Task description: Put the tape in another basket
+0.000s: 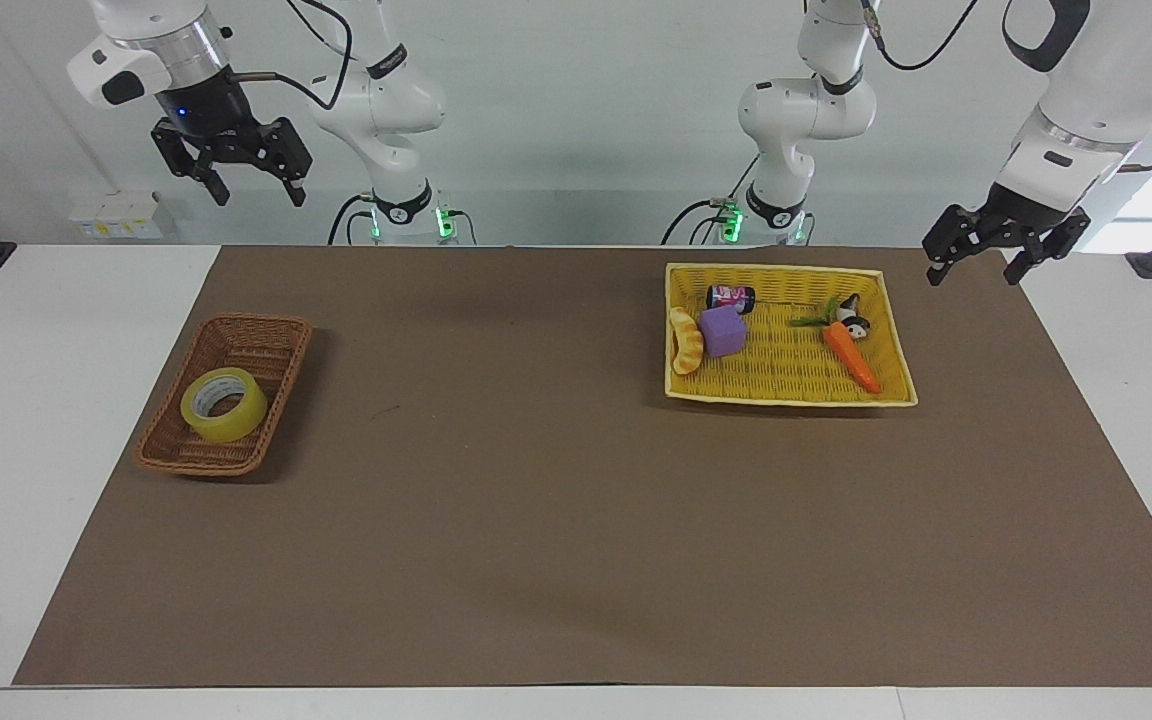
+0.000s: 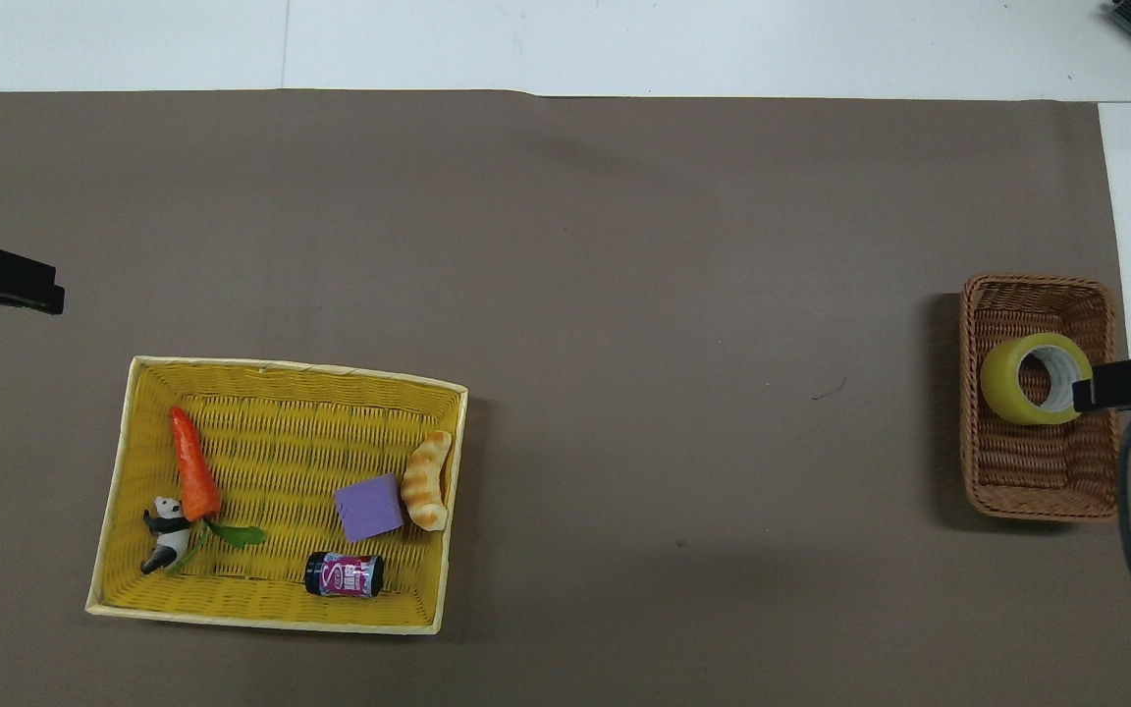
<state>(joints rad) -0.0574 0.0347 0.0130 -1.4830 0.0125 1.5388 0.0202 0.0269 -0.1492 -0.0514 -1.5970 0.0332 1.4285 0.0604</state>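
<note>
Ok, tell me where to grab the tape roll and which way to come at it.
The tape lies tilted in the brown basket, hole up. Best come from above with the open right gripper: one finger in the core, one outside, pinching the wall on the higher side, clear of the basket's sides.

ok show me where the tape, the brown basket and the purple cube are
tape [image 1: 224, 404], facing view, on its yellow outer band.
brown basket [image 1: 254, 334], facing view, on its bare woven floor.
purple cube [image 2: 368, 507], overhead view, on its top face.
</note>
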